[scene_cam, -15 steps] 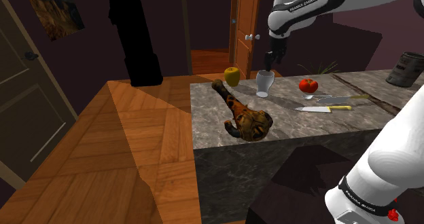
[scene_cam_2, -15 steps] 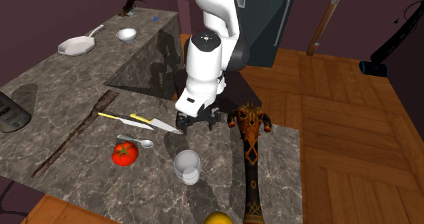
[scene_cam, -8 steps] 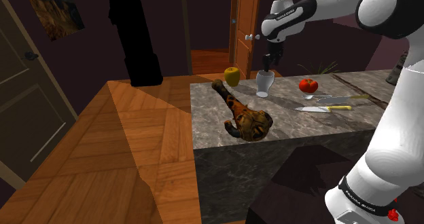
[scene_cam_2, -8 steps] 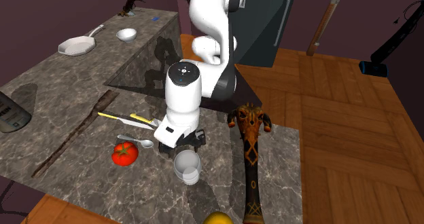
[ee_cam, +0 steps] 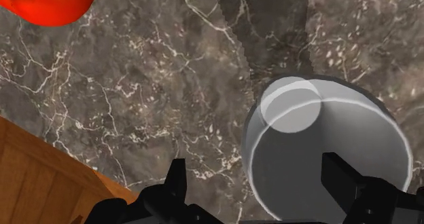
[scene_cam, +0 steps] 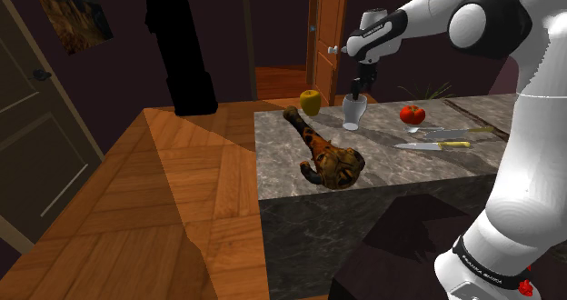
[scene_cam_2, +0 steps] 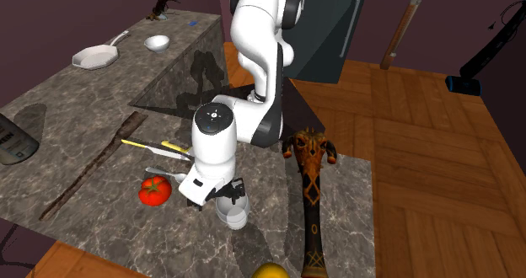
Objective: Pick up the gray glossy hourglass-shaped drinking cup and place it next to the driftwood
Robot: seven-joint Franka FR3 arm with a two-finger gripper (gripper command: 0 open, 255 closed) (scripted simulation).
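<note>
Spread end effector [ee_cam: 257, 168] hovers over grey cup [ee_cam: 326, 127]; arm [scene_cam: 484, 273] reads FRANKA EMIKA.

Cup [scene_cam_2: 233, 211]: rim hidden behind my arm [scene_cam_2: 217, 141] in the second exterior view.
Tomato [ee_cam: 44, 2]: cut off by the wrist view's edge.
Yellow fruit [scene_cam_2: 271, 272]: cropped at the second exterior view's edge.

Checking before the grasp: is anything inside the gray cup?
In the wrist view the cup looks empty: just its pale round bottom shows. One finger of the open gripper hides part of its inside wall.
</note>
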